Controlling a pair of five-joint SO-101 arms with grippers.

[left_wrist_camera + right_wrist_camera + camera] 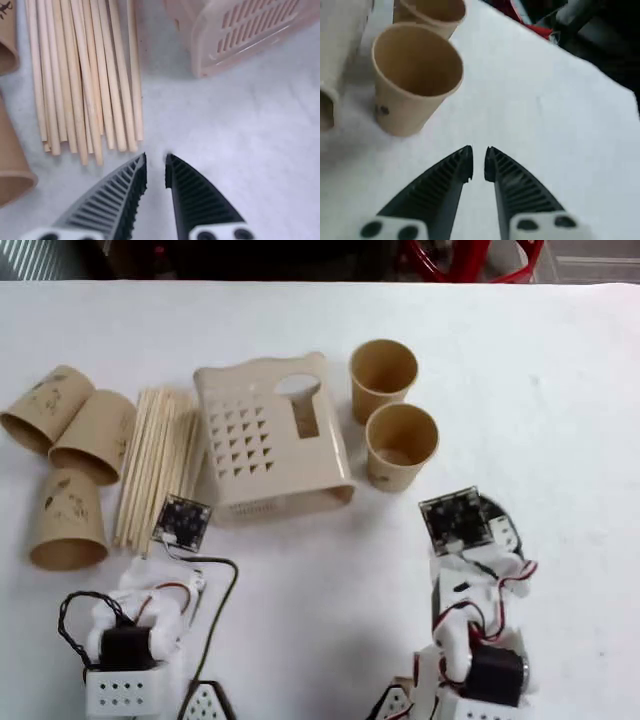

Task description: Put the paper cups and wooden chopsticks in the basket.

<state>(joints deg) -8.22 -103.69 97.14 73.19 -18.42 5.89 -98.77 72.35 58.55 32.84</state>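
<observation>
Left hand and right hand are both pressed nearly together, holding nothing. Chopsticks lie centre-left, 3 paper cups tipped over far left, 2 upright cups right of the basket mid-desk. So 0 packed, everything's left.

Pretty bright in here, even light from overhead, so the white table nearly washes out. Shadows are soft and faint, like the one under the paper cup ahead of the right gripper.
</observation>
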